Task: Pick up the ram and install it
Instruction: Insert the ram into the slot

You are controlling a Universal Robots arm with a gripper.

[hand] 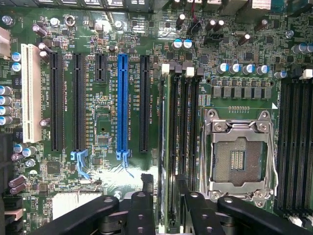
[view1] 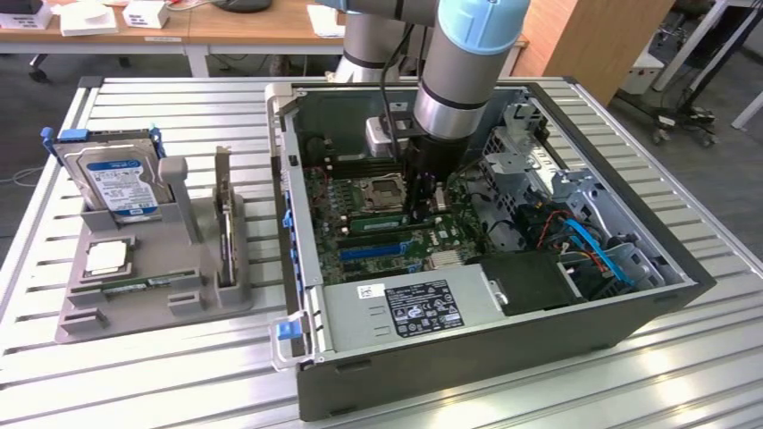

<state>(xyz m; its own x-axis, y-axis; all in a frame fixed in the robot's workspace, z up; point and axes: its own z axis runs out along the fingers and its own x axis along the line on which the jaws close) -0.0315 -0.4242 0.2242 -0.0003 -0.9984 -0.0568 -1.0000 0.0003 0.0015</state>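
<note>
Claw [hand: 163, 188] hangs inside the open computer case [view1: 477, 375] over the green motherboard [hand: 102, 122], its fingers [hand: 146, 182] spread apart and released — the ram [hand: 166, 142] stands on edge in a slot just between them, beside the empty processor socket [hand: 238, 156].

Ram [hand: 166, 142] showing green edge w/ dark chips. Motherboard [hand: 102, 112] reading green throughout; one long slot [hand: 122, 103] showing blue, one slot [hand: 30, 93] white, remaining slots black. CPU socket frame [hand: 239, 156] appearing silver. Gripper [hand: 164, 183] links showing black. Arm [view1: 471, 63] presenting light blue over silver-grey. Hard drive [view1: 117, 183] carrying blue-white label. Holder tray [view1: 143, 295] looking plain grey. Case [view1: 477, 357] appearing dark grey. Table [view1: 667, 384] showing ribbed silver pattern.
</note>
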